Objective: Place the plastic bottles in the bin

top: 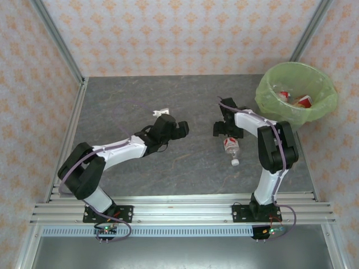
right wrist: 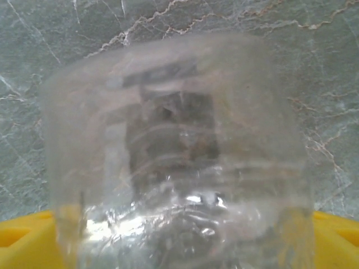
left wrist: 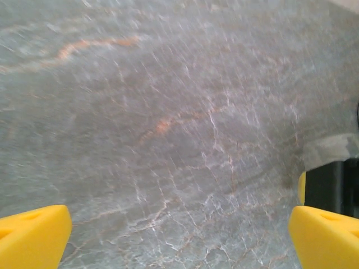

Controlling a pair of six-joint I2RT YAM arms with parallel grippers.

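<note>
The left gripper [top: 180, 130] hangs just left of the frame's centre over the grey table [top: 140, 101], its yellow fingers [left wrist: 33, 235] spread wide with nothing between them. The right gripper [top: 225, 129], just right of centre, straddles the base of a clear bottle [top: 230, 147], whose white cap [top: 235, 162] points toward the lower edge; whether its jaws press on the bottle I cannot tell. The green-lined bin [top: 277, 112] stands at the upper right, with red-and-white labelled bottles [top: 303, 101] inside.
</note>
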